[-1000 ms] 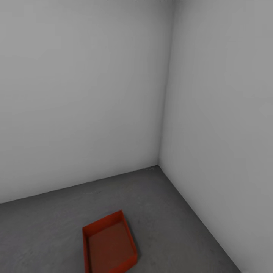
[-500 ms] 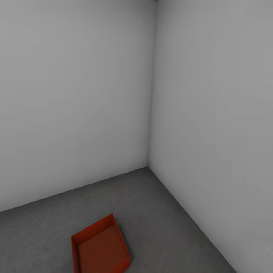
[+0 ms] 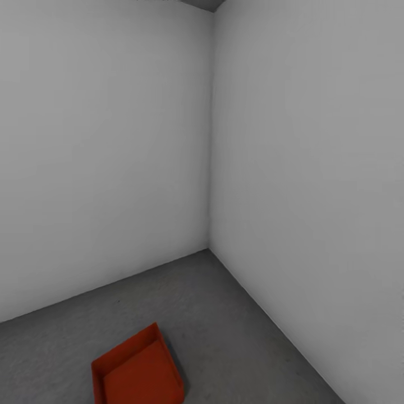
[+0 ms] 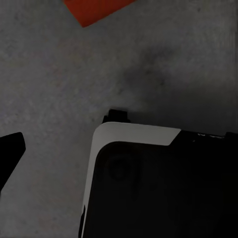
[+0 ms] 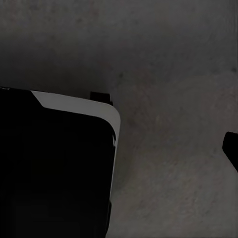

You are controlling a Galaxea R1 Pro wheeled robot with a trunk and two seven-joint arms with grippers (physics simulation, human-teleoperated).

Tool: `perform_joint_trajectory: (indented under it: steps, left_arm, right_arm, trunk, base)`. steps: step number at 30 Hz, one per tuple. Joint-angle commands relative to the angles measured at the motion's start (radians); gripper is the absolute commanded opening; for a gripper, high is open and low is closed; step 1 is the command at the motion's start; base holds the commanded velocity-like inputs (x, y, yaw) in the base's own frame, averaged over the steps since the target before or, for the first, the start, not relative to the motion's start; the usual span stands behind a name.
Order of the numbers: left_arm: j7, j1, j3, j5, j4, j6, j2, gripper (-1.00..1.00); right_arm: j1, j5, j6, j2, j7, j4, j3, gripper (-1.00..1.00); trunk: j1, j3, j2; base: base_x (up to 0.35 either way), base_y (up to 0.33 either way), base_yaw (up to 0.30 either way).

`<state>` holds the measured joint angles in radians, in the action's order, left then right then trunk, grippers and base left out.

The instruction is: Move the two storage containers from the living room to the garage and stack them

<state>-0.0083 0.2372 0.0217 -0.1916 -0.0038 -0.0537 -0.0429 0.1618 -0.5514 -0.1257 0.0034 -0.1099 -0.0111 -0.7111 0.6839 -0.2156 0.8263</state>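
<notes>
**One container lying on the garage floor, near the corner**

Looking from the head view into a bare corner of the garage; two pale grey walls (image 3: 112,157) meeting in a vertical seam, running down to the dark grey concrete floor (image 3: 235,325); lying flat on that floor, one orange-red storage container (image 3: 137,373), open side up, turned at an angle to both walls, sitting well out from the corner and apart from either wall, its near end cut off by the frame edge.

Showing in the left wrist view an orange-red corner of a container (image 4: 96,9) on the mottled floor, beyond the robot's black-and-white base (image 4: 163,183); one dark fingertip (image 4: 11,148) of the left end effector poking in at the frame edge, holding nothing visible; spread of the fingers impossible to tell.

Showing in the right wrist view the same base (image 5: 54,168) over bare floor; a single dark fingertip (image 5: 232,146) of the right end effector at the frame edge; opening likewise impossible to tell.
</notes>
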Motion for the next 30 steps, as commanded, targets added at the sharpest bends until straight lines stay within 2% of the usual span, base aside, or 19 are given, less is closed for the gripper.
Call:
perform_joint_trajectory:
  steps: [1, 30]
  left_arm:
    - [-0.001, 0.001, 0.003, -0.008, 0.001, -0.003, 0.0, 1.0]
    - [-0.001, 0.001, 0.003, -0.008, 0.001, -0.003, 0.0, 1.0]
  right_arm:
    - [0.001, -0.009, -0.003, 0.001, -0.001, -0.001, -0.008, 1.0]
    - [0.001, -0.009, -0.002, 0.0, -0.002, -0.001, -0.008, 1.0]
  trunk:
    - [0.0, 0.0, 0.001]
    - [0.0, 0.035, 0.001]
  base:
    - [0.0, 0.0, -0.167]
    - [0.0, 0.0, -0.166]
